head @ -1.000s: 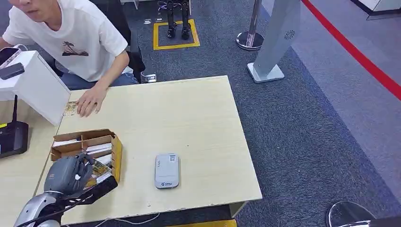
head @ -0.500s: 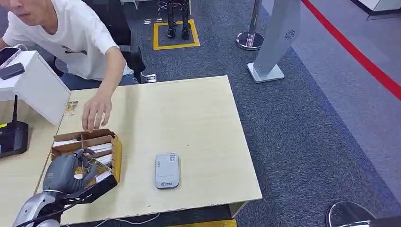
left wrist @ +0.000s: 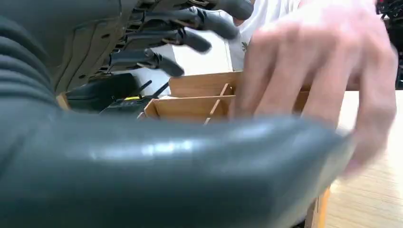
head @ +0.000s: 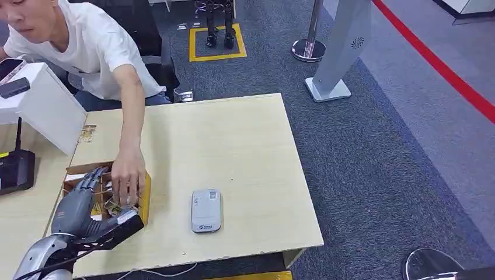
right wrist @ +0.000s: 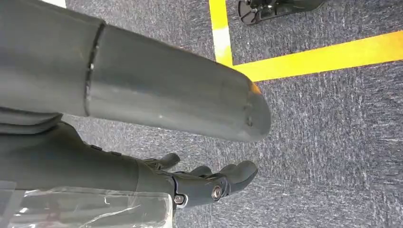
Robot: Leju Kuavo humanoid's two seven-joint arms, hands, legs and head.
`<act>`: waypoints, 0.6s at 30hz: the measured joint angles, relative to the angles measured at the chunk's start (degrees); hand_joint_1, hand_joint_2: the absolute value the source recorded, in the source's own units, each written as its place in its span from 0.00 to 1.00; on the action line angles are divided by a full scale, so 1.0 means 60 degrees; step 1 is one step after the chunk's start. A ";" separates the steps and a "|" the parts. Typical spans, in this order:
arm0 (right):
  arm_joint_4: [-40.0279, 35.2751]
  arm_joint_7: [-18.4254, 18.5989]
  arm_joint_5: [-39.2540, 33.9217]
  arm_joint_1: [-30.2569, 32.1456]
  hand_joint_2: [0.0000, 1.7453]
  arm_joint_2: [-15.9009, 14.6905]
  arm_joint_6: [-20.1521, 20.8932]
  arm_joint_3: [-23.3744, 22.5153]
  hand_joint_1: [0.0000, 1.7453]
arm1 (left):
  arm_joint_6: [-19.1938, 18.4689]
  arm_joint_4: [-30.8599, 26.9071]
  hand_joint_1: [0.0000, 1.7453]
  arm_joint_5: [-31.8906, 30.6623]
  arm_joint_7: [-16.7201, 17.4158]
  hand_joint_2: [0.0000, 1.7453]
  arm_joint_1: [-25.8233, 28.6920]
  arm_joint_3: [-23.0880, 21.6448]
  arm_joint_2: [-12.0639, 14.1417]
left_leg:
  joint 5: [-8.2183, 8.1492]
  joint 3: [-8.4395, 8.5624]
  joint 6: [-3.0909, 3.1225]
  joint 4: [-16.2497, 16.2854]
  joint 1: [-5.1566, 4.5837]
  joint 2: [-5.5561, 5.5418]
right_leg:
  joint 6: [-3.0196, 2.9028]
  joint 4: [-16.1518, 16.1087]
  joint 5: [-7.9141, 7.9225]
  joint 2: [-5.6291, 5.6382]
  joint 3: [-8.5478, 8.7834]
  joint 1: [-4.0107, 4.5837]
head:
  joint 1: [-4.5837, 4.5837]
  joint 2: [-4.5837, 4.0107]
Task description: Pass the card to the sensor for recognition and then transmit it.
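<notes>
Left robot hand (head: 79, 204) hovers over the card box (head: 143, 192) at the bench's (head: 233, 146) front-left corner, fingers spread, empty. A person's hand (head: 127, 175) reaches into the box. The sensor (head: 206, 210) lies beside it. Right robot hand (right wrist: 209, 183) hangs loosely curled, empty.

Left arm (head: 41, 256): silver, enters from the lower left of the head view, bent upward at the wrist. Left hand (head: 82, 207): grey ribbed back facing up, dark fingers (left wrist: 190, 38) extended and spread apart, thick thumb (head: 119, 224) stretched out sideways, nothing held. Right hand (right wrist: 190, 183): hanging low, fingers loosely apart and slightly curled, thumb (right wrist: 180, 104) straight, nothing held.
</notes>
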 joint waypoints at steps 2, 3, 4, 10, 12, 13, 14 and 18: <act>0.0000 0.0000 0.0000 0.0000 0.00 0.0000 0.0000 0.0004 0.00 | 0.0000 0.0000 0.00 0.0004 0.0000 1.00 0.0004 0.0000 0.0004 | 0.0000 0.0000 0.0000 0.0000 0.0000 0.0000 | 0.0000 0.0000 0.0000 0.0000 0.0000 0.0000 | 0.0000 0.0004; 0.0004 0.0000 0.0000 0.0001 0.00 0.0000 0.0007 0.0004 0.00 | 0.0000 0.0000 0.00 0.0007 0.0000 1.00 0.0005 0.0000 0.0004 | 0.0000 -0.0001 0.0000 0.0000 0.0000 0.0000 | 0.0000 0.0000 0.0000 0.0000 0.0001 0.0000 | 0.0000 0.0000; 0.0003 0.0000 -0.0003 0.0004 0.00 0.0000 0.0007 0.0004 0.00 | 0.0000 -0.0014 0.00 0.0014 0.0000 1.00 0.0012 0.0000 0.0011 | 0.0000 -0.0001 0.0000 0.0000 0.0000 0.0000 | 0.0000 0.0000 0.0000 0.0000 0.0001 0.0000 | 0.0000 0.0000; 0.0000 -0.0018 -0.0011 0.0048 0.00 0.0000 0.0033 0.0004 0.00 | 0.0000 -0.0226 0.00 0.0091 0.0055 1.00 0.0105 0.0015 0.0186 | 0.0000 -0.0001 0.0000 0.0000 0.0001 0.0000 | 0.0000 0.0001 0.0000 0.0000 0.0001 0.0000 | -0.0004 0.0004; 0.0004 -0.0022 -0.0033 0.0056 0.00 0.0000 0.0036 0.0003 0.00 | 0.0000 -0.0295 0.00 0.0102 0.0055 1.00 0.0130 0.0026 0.0237 | 0.0000 -0.0001 0.0000 -0.0001 0.0001 -0.0001 | 0.0000 0.0001 0.0000 -0.0001 0.0001 0.0000 | -0.0004 0.0000; 0.0004 -0.0026 -0.0033 0.0058 0.00 0.0000 0.0040 0.0004 0.00 | 0.0003 -0.0335 0.00 0.0113 0.0055 1.00 0.0147 0.0037 0.0255 | 0.0000 -0.0001 0.0000 -0.0001 0.0000 -0.0001 | 0.0000 0.0001 -0.0001 -0.0001 0.0001 0.0000 | -0.0003 0.0003; 0.0004 -0.0029 -0.0036 0.0058 0.00 0.0000 0.0044 0.0004 0.00 | 0.0000 -0.0372 0.00 0.0124 0.0058 1.00 0.0169 0.0044 0.0266 | 0.0000 -0.0002 0.0000 -0.0001 0.0000 -0.0001 | 0.0000 0.0001 0.0000 -0.0001 0.0001 0.0000 | 0.0000 0.0000; 0.0004 -0.0033 -0.0040 0.0073 0.00 0.0000 0.0058 0.0003 0.00 | -0.0040 -0.0470 0.00 0.0157 0.0058 1.00 0.0197 0.0058 0.0291 | 0.0000 -0.0001 0.0000 -0.0001 0.0000 -0.0001 | 0.0000 0.0001 0.0000 -0.0001 0.0002 0.0000 | 0.0000 0.0003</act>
